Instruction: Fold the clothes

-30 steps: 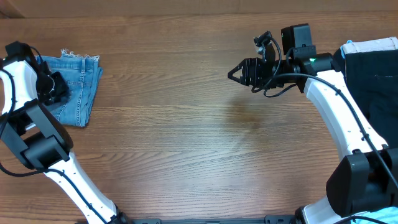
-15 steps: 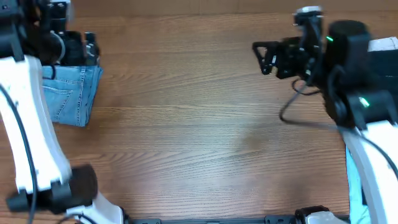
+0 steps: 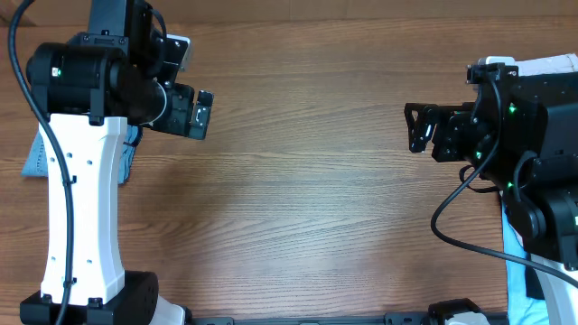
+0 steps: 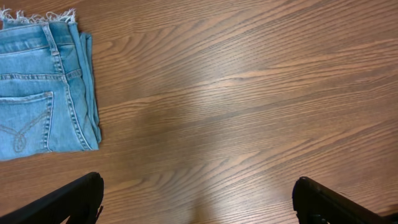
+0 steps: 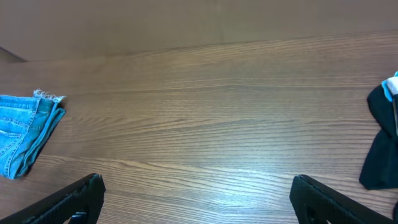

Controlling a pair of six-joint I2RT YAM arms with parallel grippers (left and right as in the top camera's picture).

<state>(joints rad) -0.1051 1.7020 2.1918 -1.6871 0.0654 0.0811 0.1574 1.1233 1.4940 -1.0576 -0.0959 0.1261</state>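
The clothes, a pair of light-blue jeans (image 4: 38,93), lie folded into a compact stack on the wooden table, with a frayed hem at the far edge and a stitched pocket facing up. The raised left arm hides most of the jeans (image 3: 35,161) in the overhead view. In the right wrist view the jeans (image 5: 25,134) sit far off at the left. My left gripper (image 4: 196,190) hangs open well above the table, right of the jeans and holding nothing. At the right side of the table my right gripper (image 5: 198,186) is also open and holds nothing.
Dark clothing (image 5: 382,146) with a bit of light-blue and white fabric (image 3: 545,65) lies at the table's right edge, under the right arm. The left gripper (image 3: 195,110) and right gripper (image 3: 414,128) are far apart over bare wood (image 3: 307,181).
The left gripper came up off the folded jeans and opened wide. The right arm drew back to the right and opened too. Both arms now stand much higher.
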